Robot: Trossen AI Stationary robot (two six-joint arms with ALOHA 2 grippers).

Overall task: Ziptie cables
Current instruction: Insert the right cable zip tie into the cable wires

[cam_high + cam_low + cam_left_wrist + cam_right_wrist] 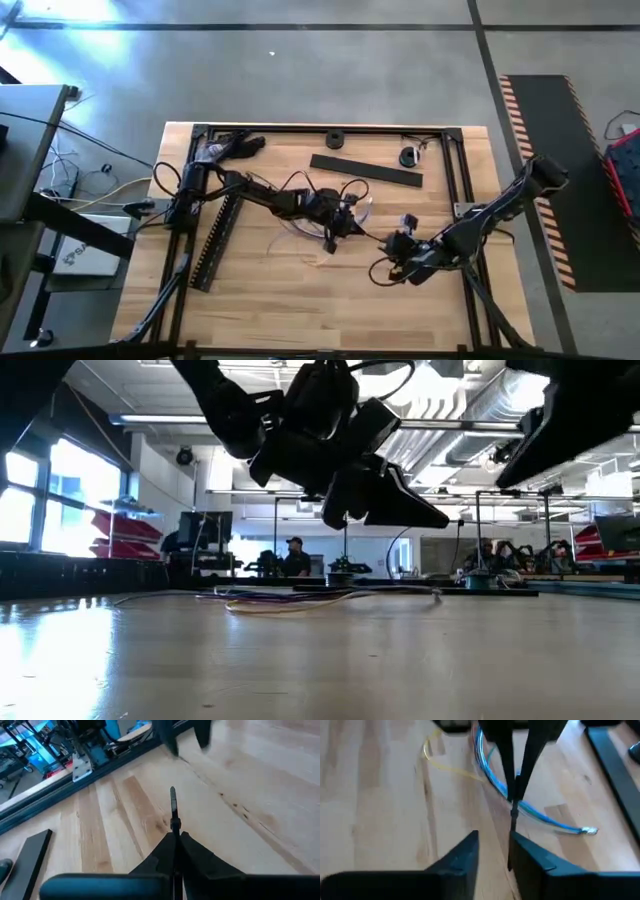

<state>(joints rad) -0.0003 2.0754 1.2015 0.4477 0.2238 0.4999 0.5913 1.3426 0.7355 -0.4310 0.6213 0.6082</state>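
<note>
While the high view lays out the whole wooden table (300, 290) with both dark arms reaching toward its middle, only the wrist views show what the fingers do. The left gripper (175, 837) hangs above bare wood near the table's centre, its two black fingers pressed together on a thin black zip tie (173, 805) that sticks straight out past the tips. The right gripper (492, 845) is seen low in its own view with its fingers parted by a narrow gap; the same thin black strip hangs down into that gap beside one finger, and I cannot tell whether anything grips it there.

From the right wrist camera the cables (520, 805) show best: several very thin strands, blue, pale and one yellowish, lying in a loose curve on the wood just past the left gripper, with a small pale connector at one end. From above they are only faint loops (335, 195) near the table's centre, under and around the left gripper (345, 222). The low view shows them as a flat streak of coloured wires (300, 600) on the tabletop, with the arms dark overhead.

A long flat black slotted strip (218, 240) lies toward the table's left side, and a plain black bar (365, 170) lies near its far edge.
</note>
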